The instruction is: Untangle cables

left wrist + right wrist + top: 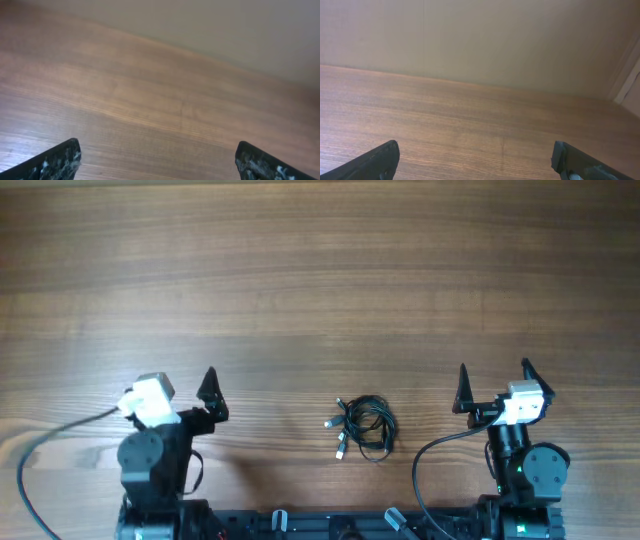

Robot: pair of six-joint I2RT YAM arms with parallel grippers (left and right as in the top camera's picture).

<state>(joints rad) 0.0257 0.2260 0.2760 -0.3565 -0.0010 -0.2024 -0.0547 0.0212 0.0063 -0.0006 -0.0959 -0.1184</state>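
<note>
The cables (362, 426) are a small tangled bundle of thin black cords with silver-tipped plugs. They lie on the wooden table (320, 280) near its front edge, between the two arms, and show only in the overhead view. My left gripper (182, 392) is open and empty, to the left of the bundle and apart from it. My right gripper (495, 376) is open and empty, to the right of the bundle and apart from it. The left wrist view shows the left gripper's (157, 160) spread fingertips over bare wood. The right wrist view shows the same for the right gripper (476, 159).
Thicker black arm cables (40, 445) (430, 455) trail from the left arm and the right arm near the front edge. A pale wall (480, 40) stands beyond the table's far edge.
</note>
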